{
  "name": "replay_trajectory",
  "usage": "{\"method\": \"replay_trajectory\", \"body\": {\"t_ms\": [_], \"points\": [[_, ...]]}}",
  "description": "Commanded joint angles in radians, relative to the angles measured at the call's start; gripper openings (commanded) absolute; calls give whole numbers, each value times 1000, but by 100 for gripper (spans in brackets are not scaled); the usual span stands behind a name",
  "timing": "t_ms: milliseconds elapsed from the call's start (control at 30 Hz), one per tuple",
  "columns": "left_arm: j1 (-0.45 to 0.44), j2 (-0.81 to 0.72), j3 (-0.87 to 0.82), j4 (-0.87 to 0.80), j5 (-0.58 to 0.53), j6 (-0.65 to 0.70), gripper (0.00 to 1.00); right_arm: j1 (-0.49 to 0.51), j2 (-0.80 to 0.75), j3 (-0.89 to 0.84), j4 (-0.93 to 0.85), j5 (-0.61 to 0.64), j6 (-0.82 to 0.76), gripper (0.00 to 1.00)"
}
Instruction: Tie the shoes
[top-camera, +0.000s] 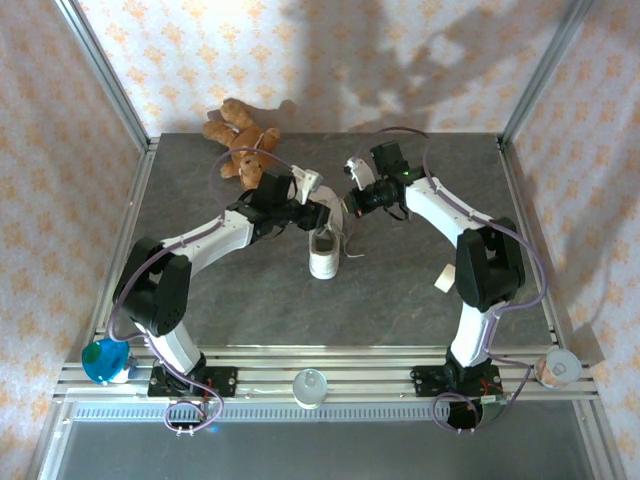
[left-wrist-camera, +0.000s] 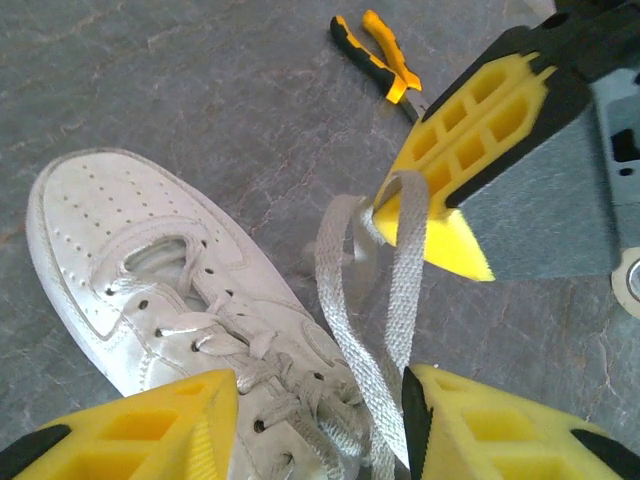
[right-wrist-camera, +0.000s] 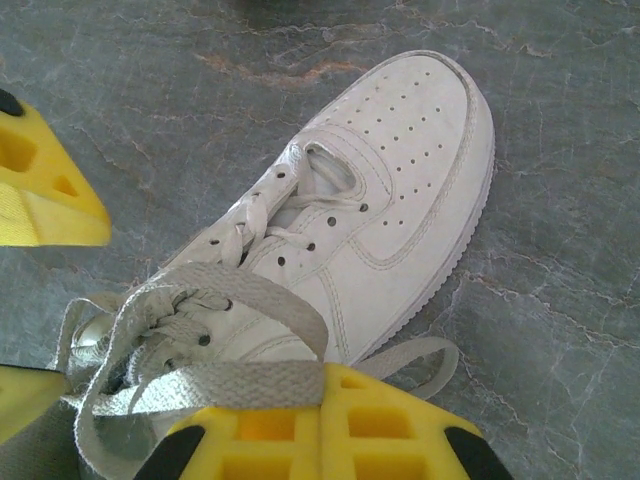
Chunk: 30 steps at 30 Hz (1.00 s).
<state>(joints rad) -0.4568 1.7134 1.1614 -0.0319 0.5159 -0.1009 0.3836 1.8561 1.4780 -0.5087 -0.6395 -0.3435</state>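
Sneaker (right-wrist-camera: 400, 170) lies just beneath my right gripper (right-wrist-camera: 322, 378), toe pointing away; that gripper is clamped on a lace loop (right-wrist-camera: 250, 385). My left gripper (left-wrist-camera: 320, 390) is partly open, strands (left-wrist-camera: 335, 300) running between its fingers (left-wrist-camera: 500, 430). Pulling hard could drag the light sneaker; closing late, I judge, lets the loop slip.

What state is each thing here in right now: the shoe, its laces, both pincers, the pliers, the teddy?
sneaker: upright on its sole, untied.
laces: loose, one loop lifted off the sneaker.
right pincer: shut on the laces.
left pincer: open, laces running through its gap.
pliers: lying flat, handles apart.
teddy bear: lying on the far side of the table.
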Motion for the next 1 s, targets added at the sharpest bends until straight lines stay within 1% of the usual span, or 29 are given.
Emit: {"method": "replay_trajectory", "body": {"t_ms": [0,67,133,267,300,333,467,600,733,867,900,967], "points": [[-18,35,25,0,27,-51,48,9,-41,-13,-8,30,13,0],[-20,37,21,26,48,-63,48,9,-41,-12,-10,31,13,0],[-22,38,20,32,61,-68,43,11,-41,-14,-11,31,13,0],[-22,26,23,20,57,-57,8,11,-41,-12,-14,32,15,0],[-22,18,19,20,54,-54,1,11,-40,-10,-16,34,16,0],[-23,6,12,25,49,-50,0,11,-41,-8,-20,36,18,0],[-41,-40,-1,43,35,-34,0,11,-41,-5,-25,35,30,0],[-89,-49,10,63,17,-5,0,11,-41,-5,-25,29,50,0],[-126,-13,27,78,-16,18,0,12,-39,-5,-25,30,61,0],[-134,37,28,85,-50,31,0,11,-38,-2,-31,34,58,0],[-135,46,27,85,-55,34,3,11,-37,-1,-31,34,53,0],[-135,52,31,70,-67,43,24,12,-37,-3,-31,31,44,0]]}}
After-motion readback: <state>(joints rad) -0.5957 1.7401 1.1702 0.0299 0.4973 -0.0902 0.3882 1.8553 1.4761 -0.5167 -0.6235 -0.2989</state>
